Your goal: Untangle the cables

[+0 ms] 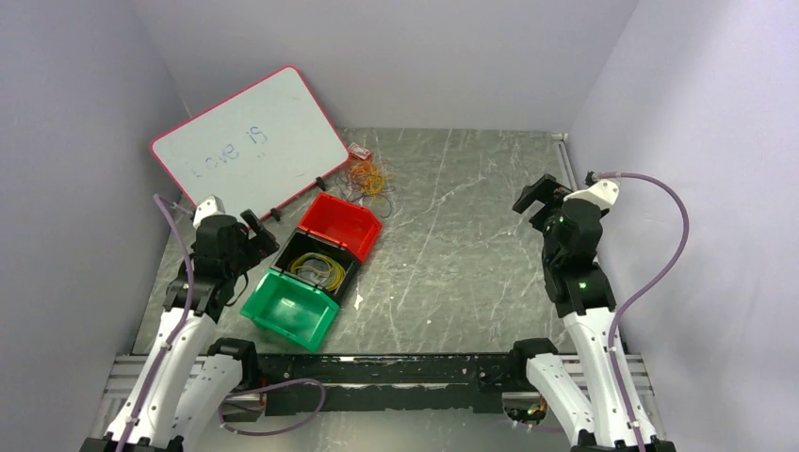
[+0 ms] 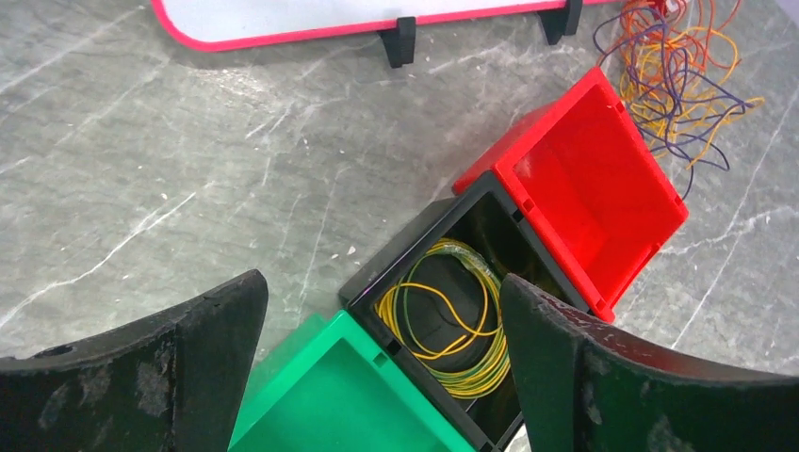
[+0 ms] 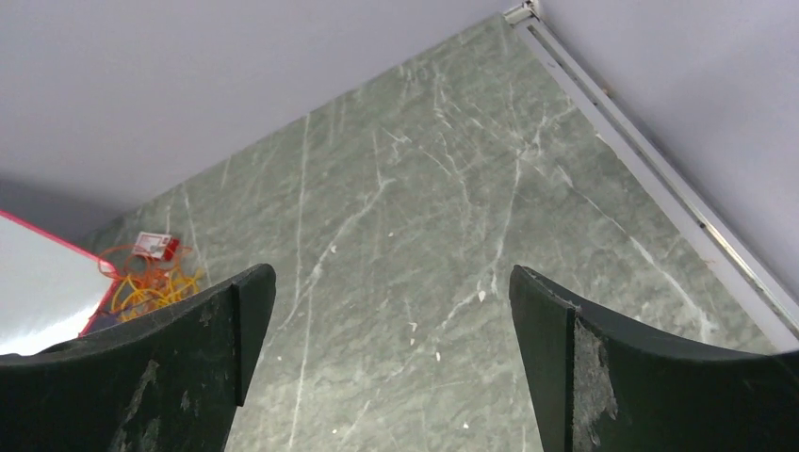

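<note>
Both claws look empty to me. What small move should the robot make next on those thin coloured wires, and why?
Probably reach the right claw leftward, toward the tangle of thin orange, yellow and purple cables lying loose. That claw stands open, holding nothing.

right pincer (image 3: 386, 282) spread wide above grey marbled table (image 3: 452, 188), orange-yellow cables (image 3: 151, 282) far left beside whiteboard (image 3: 33, 292)
</note>
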